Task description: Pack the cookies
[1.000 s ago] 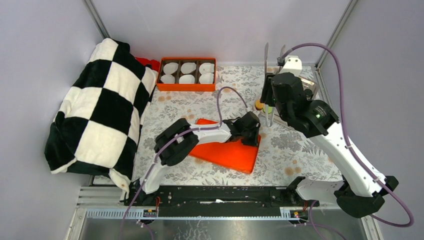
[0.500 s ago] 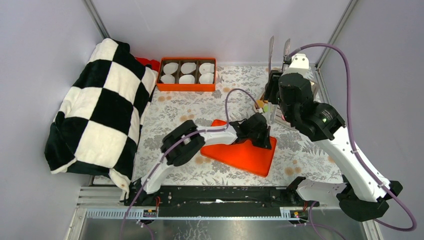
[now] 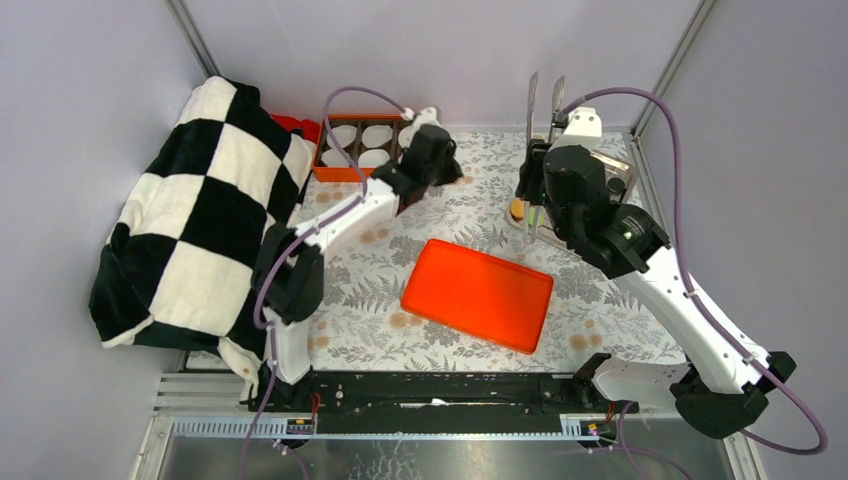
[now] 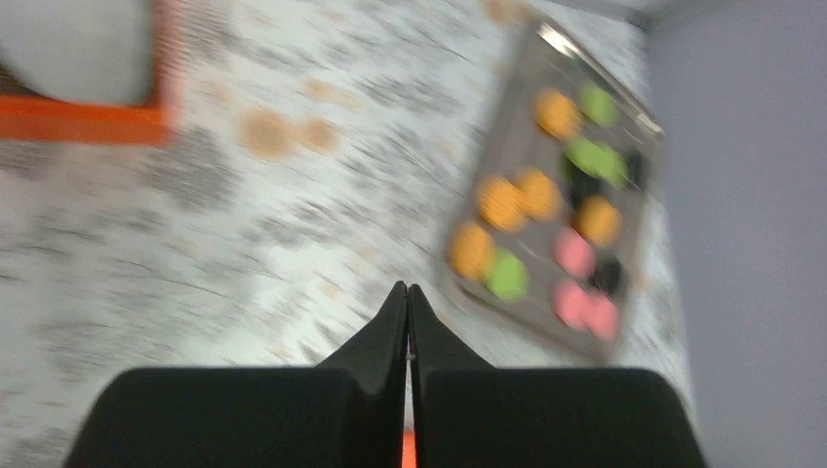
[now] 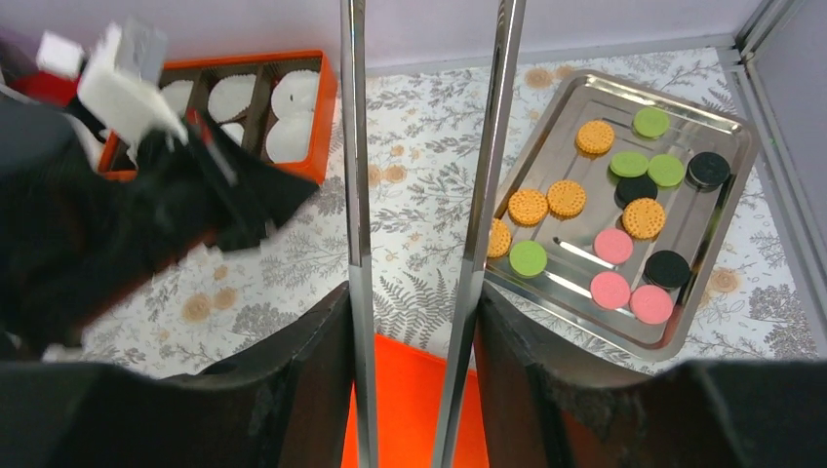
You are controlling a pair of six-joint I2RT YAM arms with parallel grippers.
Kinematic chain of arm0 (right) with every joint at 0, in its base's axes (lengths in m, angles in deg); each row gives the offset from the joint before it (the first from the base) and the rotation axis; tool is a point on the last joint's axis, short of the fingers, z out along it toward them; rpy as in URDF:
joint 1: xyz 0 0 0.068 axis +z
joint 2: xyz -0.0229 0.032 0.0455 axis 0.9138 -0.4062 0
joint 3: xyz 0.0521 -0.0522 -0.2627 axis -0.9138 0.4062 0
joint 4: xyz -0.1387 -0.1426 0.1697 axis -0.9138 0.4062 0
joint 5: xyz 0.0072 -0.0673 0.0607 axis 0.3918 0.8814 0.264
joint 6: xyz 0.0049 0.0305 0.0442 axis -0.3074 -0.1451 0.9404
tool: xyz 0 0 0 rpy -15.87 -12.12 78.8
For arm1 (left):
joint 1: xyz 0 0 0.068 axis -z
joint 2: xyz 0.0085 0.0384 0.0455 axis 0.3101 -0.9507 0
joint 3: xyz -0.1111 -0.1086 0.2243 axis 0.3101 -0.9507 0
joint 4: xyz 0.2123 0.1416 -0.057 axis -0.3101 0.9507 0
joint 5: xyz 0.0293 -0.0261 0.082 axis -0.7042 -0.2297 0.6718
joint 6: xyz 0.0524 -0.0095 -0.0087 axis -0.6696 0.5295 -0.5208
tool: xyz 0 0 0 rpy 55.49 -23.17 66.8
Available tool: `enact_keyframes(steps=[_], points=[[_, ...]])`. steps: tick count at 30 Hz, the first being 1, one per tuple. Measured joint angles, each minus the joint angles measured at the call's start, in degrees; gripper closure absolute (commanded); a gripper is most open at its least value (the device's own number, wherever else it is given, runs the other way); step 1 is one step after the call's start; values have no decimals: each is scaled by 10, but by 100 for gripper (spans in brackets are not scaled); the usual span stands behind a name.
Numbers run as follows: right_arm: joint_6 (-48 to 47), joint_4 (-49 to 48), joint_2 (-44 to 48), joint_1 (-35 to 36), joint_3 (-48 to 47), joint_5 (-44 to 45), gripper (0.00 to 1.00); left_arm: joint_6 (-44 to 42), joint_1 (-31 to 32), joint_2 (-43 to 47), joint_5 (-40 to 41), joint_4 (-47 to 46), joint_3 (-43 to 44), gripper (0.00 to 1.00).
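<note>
Currently the left claw (image 4: 407, 307) is pinched together empty, while the right claw (image 3: 534, 169) gapes, holding nothing.

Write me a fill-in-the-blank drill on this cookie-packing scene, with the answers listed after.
1. Of the cookies on the metal tray, exactly ______ are pink.
2. The left gripper is ______, holding nothing.
3. The right gripper is ______, with nothing between its long fingers.
4. The flat lid lying mid-table is ______ in colour.

Answers: three; shut; open; orange.
</note>
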Motion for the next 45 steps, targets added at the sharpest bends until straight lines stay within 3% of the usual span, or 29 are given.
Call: enact_keyframes(steps=[4, 9, 20, 28, 38, 45], points=[[0, -14, -16, 0, 18, -9, 49, -5, -73, -115, 87, 72, 124, 100], [0, -34, -24, 0, 58, -28, 49, -26, -118, -254, 170, 149, 271, 100], [2, -64, -48, 0, 102, -61, 49, -55, -174, -333, 249, 178, 373, 100], [2, -73, -51, 0, 109, -61, 49, -54, -209, -352, 253, 178, 342, 100], [4, -76, -51, 0, 127, -61, 49, -36, -211, -316, 240, 144, 210, 100], [8, -75, -49, 0, 141, -61, 49, -12, -190, -220, 231, 146, 70, 100]])
